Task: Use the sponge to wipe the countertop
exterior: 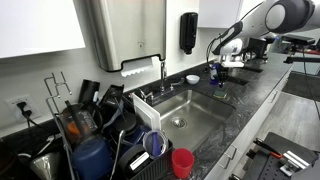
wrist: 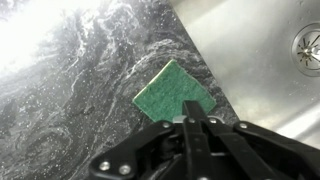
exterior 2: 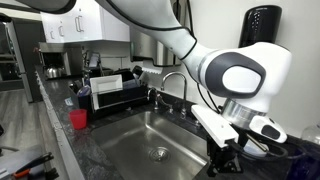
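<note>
A thin green sponge [wrist: 172, 92] lies flat on the dark speckled countertop [wrist: 70, 90], right beside the steel sink's edge. In the wrist view my gripper [wrist: 195, 118] has its fingers together above the sponge's near corner. In an exterior view the gripper [exterior: 218, 74] is above the countertop [exterior: 245, 90] on the far side of the sink [exterior: 185, 112]. In an exterior view the gripper [exterior 2: 226, 160] is low at the sink's near corner, and the sponge is hidden there.
The sink basin [wrist: 260, 50] with its drain [wrist: 308, 45] lies next to the sponge. A faucet [exterior: 163, 70] and a white bowl [exterior: 192, 78] stand behind the sink. A full dish rack [exterior: 90, 130] and a red cup [exterior: 182, 162] are past it.
</note>
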Tool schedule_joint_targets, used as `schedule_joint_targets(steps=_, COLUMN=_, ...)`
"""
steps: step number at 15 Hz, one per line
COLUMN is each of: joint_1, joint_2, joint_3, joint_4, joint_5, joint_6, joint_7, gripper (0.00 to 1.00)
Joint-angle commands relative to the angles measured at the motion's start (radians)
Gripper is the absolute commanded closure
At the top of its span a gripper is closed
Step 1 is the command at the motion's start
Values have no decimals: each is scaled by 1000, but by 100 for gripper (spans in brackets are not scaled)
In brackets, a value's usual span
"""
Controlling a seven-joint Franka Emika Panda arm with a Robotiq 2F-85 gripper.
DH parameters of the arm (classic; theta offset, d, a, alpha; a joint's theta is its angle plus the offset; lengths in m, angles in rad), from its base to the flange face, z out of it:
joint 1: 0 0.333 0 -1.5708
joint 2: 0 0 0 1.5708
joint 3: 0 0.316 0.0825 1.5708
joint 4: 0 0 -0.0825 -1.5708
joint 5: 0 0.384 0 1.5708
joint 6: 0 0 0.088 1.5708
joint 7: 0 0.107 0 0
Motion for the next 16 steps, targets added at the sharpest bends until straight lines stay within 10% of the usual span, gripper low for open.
schedule_joint_targets(steps=1, joint_1=7, joint_2=-1, joint_3=2, joint_4=-25, joint_5=27, joint_6=-41, joint_7=22, gripper=100)
schedule_joint_targets(steps=16, joint_1=34, joint_2=35, joint_3=2, joint_4=-72, joint_5=33, joint_6=118, joint_7=39, gripper=100)
